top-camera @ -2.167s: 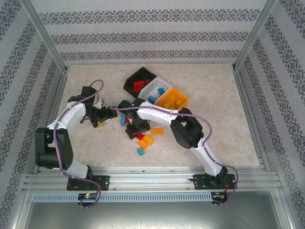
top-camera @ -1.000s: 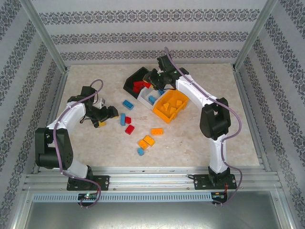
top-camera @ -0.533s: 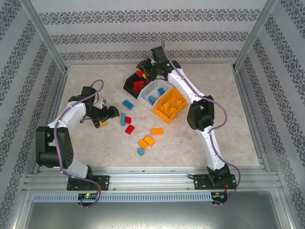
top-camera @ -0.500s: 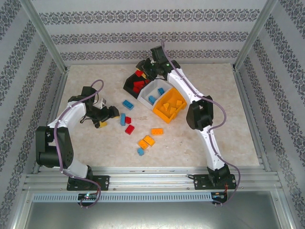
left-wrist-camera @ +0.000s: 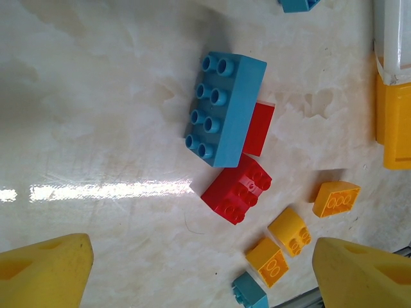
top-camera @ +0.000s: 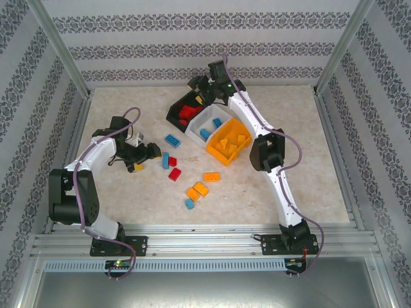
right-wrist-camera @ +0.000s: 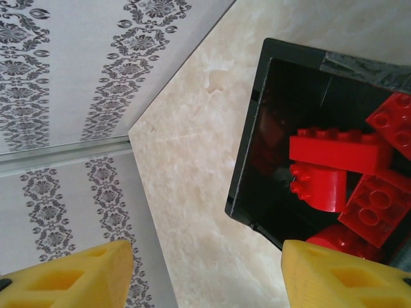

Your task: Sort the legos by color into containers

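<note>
The containers stand joined in a row at the back: a black bin (top-camera: 174, 114) with red legos (right-wrist-camera: 337, 154), a white bin (top-camera: 207, 113) with blue ones, and an orange bin (top-camera: 239, 142) with orange ones. Loose legos lie mid-table: a long blue brick (left-wrist-camera: 225, 109) beside a small red piece (left-wrist-camera: 260, 128), a red brick (left-wrist-camera: 236, 189), orange bricks (left-wrist-camera: 290, 231) and a small blue one (left-wrist-camera: 250, 292). My left gripper (top-camera: 146, 157) is open just left of them, with nothing between its fingers (left-wrist-camera: 42, 269). Above the far corner of the black bin (right-wrist-camera: 247, 160), my right gripper (top-camera: 196, 88) is open and empty.
Patterned walls and metal rails enclose the marble table (top-camera: 289, 167). The back wall is close behind the right gripper. Another blue brick (top-camera: 171, 140) lies between the left gripper and the bins. Bare tabletop stretches to the right of the bins.
The right arm swung from the loose pile back to the black bin and now hovers at its far corner. The left arm has stayed put.
</note>
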`<state>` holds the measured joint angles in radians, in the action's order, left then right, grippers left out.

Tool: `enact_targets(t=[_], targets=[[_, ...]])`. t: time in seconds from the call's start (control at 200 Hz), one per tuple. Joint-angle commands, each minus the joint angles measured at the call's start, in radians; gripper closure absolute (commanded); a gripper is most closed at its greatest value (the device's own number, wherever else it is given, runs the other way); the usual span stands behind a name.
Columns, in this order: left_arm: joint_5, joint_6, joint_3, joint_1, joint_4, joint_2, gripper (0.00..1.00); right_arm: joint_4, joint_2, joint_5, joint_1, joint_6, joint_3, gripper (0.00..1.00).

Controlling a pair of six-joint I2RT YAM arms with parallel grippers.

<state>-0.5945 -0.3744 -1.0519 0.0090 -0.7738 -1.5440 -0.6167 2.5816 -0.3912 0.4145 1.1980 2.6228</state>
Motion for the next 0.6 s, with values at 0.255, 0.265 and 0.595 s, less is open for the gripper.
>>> enact_targets(t=[0.255,0.265,0.595], targets=[[0.032,0.052,-0.026,-0.028,-0.031,-0.010,0.00,-0.204,-0.263,0.020,0.050,-0.309,-0.198,0.36],[0.033,0.053,-0.027,-0.029,-0.032,-0.011,0.00,-0.214,-0.274,0.023,0.055,-0.324,-0.210,0.35],[0.076,0.049,-0.056,-0.092,-0.037,-0.064,0.00,-0.469,-0.537,0.217,0.224,-0.555,-0.673,0.34]])
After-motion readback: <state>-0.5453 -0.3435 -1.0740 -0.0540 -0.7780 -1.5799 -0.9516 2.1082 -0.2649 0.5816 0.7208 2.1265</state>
